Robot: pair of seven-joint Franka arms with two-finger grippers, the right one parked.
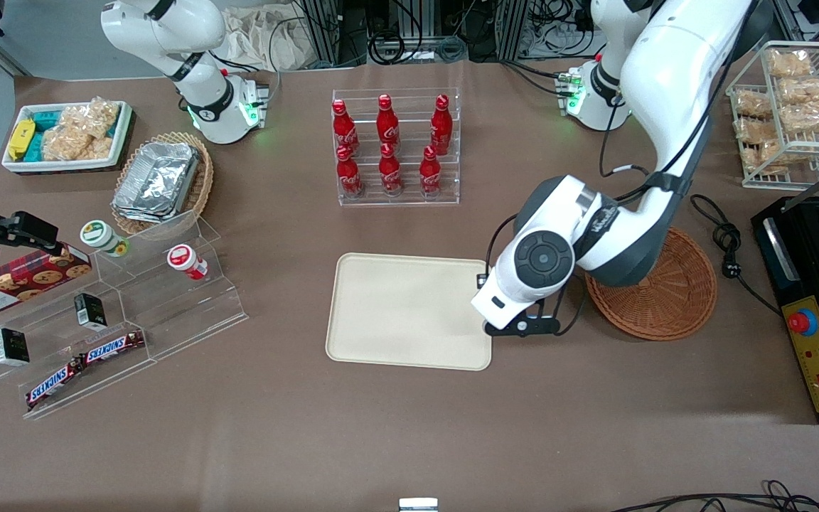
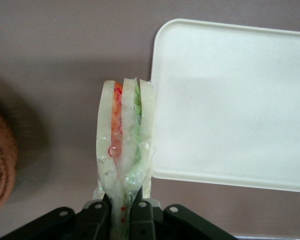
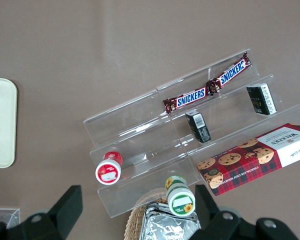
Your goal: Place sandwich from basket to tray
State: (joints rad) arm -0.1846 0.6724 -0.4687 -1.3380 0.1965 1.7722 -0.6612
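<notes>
My left gripper point(image 2: 123, 204) is shut on the sandwich point(image 2: 124, 135), a wrapped wedge of pale bread with orange-red and green filling that sticks out from between the fingers. It hangs over bare table right beside the edge of the cream tray point(image 2: 230, 100). The reddish-brown basket point(image 2: 0, 160) lies a little way off. In the front view the gripper point(image 1: 521, 327) sits between the tray point(image 1: 409, 309) and the basket point(image 1: 665, 299), under the arm's wrist, and the sandwich is hidden there.
A clear rack of red bottles point(image 1: 395, 146) stands farther from the front camera than the tray. Acrylic steps with snacks point(image 1: 132, 306), a tan basket of foil containers point(image 1: 161, 181) and a white bin point(image 1: 65, 135) lie toward the parked arm's end. A black machine point(image 1: 815, 299) stands beside the basket.
</notes>
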